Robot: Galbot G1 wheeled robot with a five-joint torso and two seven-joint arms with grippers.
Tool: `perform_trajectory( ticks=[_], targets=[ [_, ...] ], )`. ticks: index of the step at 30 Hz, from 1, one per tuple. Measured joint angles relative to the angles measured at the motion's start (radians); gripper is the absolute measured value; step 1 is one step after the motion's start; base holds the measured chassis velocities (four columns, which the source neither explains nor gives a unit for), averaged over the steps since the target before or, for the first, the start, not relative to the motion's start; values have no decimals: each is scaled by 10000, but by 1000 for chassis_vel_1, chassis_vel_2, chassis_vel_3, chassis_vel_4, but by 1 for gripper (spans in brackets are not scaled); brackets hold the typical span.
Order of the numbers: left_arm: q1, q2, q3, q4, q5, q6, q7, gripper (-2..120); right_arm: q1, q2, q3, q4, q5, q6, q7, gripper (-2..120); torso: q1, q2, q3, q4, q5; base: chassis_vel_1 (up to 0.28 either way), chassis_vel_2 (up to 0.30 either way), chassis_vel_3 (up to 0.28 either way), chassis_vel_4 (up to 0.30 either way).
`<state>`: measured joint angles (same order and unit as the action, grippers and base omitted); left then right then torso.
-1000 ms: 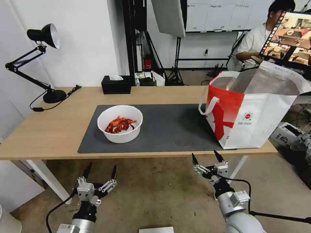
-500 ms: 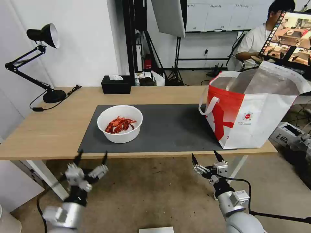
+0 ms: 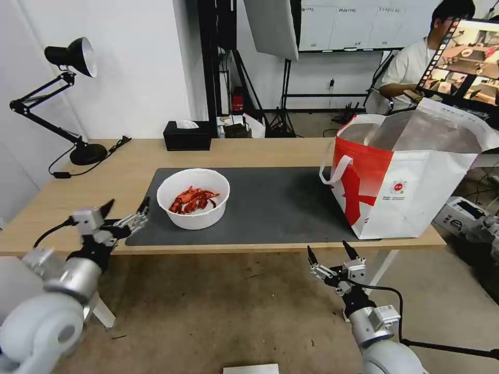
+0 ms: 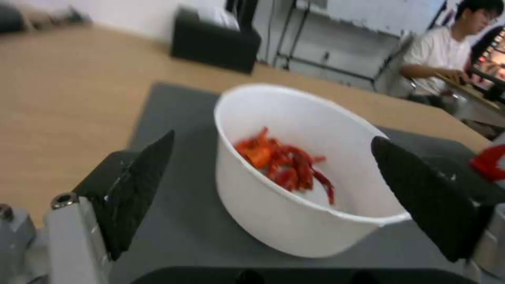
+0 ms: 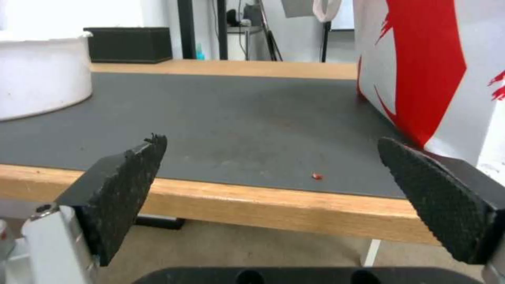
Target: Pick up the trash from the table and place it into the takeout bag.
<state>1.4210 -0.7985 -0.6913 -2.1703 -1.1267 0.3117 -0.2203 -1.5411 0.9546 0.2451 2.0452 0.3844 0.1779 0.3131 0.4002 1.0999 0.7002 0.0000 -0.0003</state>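
Left gripper (image 3: 125, 210) spread wide, empty, near white bowl (image 3: 193, 199), perhaps clear of it, right gripper (image 3: 328, 253) likewise gaping in front of table (image 3: 93, 205)

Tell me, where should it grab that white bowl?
Probably by the rim. The bowl stands upright and open-topped on the mat, and the open left gripper is level with its left side, so one finger could go inside the wall and one outside.

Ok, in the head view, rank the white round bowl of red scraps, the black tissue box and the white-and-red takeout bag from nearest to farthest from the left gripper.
From the left gripper, fingers open at the table's near-left edge:
1. White round bowl of red scraps: just to its right, on the dark grey mat.
2. Black tissue box: at the table's far edge.
3. White-and-red takeout bag: at the table's right end.
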Motion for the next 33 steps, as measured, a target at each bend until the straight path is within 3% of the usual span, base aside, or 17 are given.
perform_trajectory(
  ticks=[2, 3, 5, 11, 15, 17, 26, 33],
  targets=[
    [-974, 519, 328, 625, -1516, 948, -144, 100, 0, 0, 0, 1, 2, -1, -1, 100, -1, 0, 0, 1, -1, 0, 0, 0, 0],
    [-974, 519, 328, 625, -1516, 948, -144, 100, 0, 0, 0, 1, 2, -1, -1, 100, -1, 0, 0, 1, -1, 0, 0, 0, 0],
    [-2002, 914, 635, 1295, -2758, 1638, -440, 100, 0, 0, 0, 0, 4, 0, -3, 100, 0, 0, -1, -1, 3, 0, 0, 0, 0],
    [-3398, 1199, 1212, 2363, -4024, 2812, -772, 100, 0, 0, 0, 1, 7, 0, -3, 100, 0, 0, -1, 1, 2, 0, 0, 0, 0],
    [-3829, 1207, 1530, 2727, -4140, 3128, -923, 100, 1, 0, 0, 1, 7, 0, -4, 100, -1, 0, -1, 1, 3, 0, 0, 0, 0],
    [-4431, 1181, 2123, 3218, -4106, 3310, -1105, 100, 2, 0, 0, 0, 8, 0, -4, 100, -1, 0, -1, 1, 2, 0, 0, 0, 0],
    [-5606, 866, 3446, 3892, -3677, 3250, -1334, 100, 1, 0, 0, 0, 8, 1, -5, 100, -1, 0, -1, 1, 2, 0, 0, 0, 0],
    [-6683, 642, 4564, 4413, -3588, 3216, -2029, 100, 1, 0, 0, 0, 8, 1, -5, 100, -1, 0, -2, 0, 3, 0, 0, 0, 0]
  ],
)
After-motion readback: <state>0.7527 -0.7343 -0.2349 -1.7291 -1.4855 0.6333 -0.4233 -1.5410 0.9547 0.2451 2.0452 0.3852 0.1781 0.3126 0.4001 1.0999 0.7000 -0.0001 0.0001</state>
